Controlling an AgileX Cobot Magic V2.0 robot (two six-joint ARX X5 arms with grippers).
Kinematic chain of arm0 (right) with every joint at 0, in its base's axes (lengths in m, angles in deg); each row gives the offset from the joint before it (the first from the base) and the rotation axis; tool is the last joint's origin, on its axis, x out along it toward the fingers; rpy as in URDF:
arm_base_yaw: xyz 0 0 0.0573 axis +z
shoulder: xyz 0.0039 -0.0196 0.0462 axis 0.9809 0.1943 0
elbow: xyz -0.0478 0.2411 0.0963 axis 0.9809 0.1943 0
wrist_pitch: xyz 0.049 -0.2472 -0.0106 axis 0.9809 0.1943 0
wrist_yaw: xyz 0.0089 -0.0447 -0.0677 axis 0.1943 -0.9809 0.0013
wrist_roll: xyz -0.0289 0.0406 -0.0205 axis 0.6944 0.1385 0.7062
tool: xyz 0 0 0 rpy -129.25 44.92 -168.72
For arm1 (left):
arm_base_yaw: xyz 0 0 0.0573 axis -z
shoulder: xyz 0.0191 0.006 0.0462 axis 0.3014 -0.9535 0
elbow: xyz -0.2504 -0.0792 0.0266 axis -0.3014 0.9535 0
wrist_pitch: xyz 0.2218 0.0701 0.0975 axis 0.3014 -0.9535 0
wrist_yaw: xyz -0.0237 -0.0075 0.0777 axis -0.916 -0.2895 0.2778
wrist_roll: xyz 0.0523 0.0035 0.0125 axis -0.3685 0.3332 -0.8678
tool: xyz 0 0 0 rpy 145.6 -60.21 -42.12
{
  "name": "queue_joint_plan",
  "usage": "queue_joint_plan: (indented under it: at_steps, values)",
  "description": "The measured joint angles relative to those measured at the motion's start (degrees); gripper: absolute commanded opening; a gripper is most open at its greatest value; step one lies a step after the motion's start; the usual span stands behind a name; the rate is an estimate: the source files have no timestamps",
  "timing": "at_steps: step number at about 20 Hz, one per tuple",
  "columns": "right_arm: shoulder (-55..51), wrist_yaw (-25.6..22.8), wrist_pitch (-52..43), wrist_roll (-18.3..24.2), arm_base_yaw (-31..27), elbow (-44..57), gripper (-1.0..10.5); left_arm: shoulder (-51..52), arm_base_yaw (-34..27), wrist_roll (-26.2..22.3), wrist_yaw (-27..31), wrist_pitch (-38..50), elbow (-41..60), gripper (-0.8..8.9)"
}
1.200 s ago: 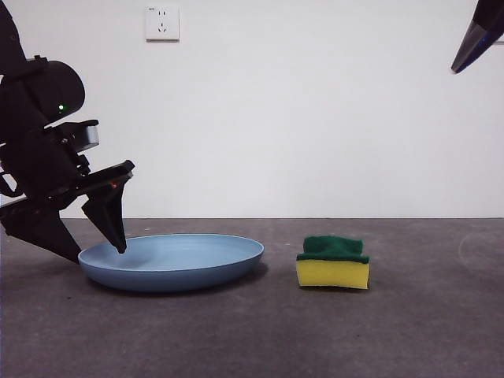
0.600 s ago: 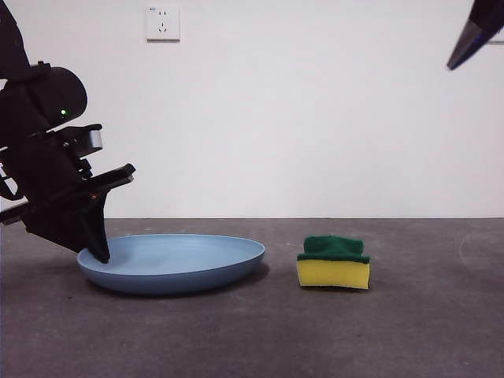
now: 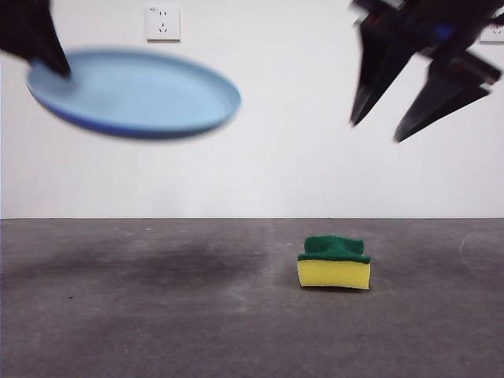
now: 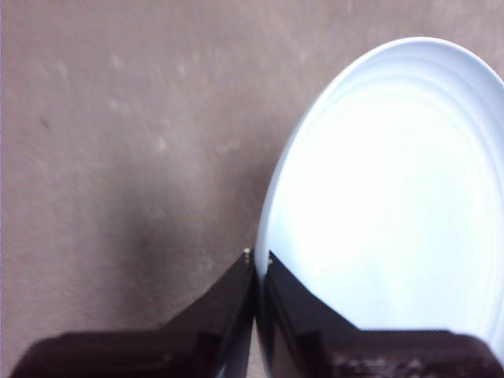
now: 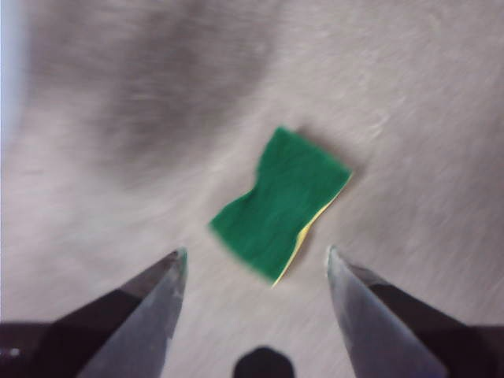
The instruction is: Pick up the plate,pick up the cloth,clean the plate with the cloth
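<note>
Light-blue plate (image 3: 134,93) hangs tilted in your front view's upper left, rim pinched by the closed left end effector (image 4: 257,264). Right end effector (image 5: 256,260), spread wide and empty, hovers upper right above the cloth (image 3: 333,263) on the worktop (image 3: 157,315).

No text, label, brand or number can be read anywhere. The wall socket (image 3: 162,23) carries a tiny dark mark at its upper left corner, too small to make out. The plate (image 3: 138,93), the sponge (image 3: 334,263) and the bench (image 3: 157,315) bear no print in any view.
</note>
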Motion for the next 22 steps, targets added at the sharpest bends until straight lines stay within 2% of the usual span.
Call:
queue_joint_plan:
  at_steps: [2, 6, 12, 18, 22]
  values:
    - [5.2, -4.2, -2.2, 0.0, 2.8, -1.5, 3.1, 6.4, 0.0, 0.0, 0.2, -2.8, 0.0, -0.08]
    - [14.4, -5.7, -6.7, -0.7, 5.8, -1.7, 3.1, 13.7, 0.0, 0.0, 1.6, -7.2, 0.0, -0.08]
    - [24.1, -8.2, -9.6, -2.3, 6.3, -1.8, 3.1, 13.8, 0.0, 0.0, 4.5, -11.7, 0.0, -0.08]
    - [26.3, -9.3, -11.0, -2.7, 6.2, -2.1, -0.1, 13.8, 0.0, 0.0, 4.5, -11.7, 0.0, -0.08]
    - [26.4, -9.2, -11.0, -2.6, 6.3, -2.1, -0.2, 12.1, 0.0, 0.0, 4.9, -11.7, 0.0, -0.08]
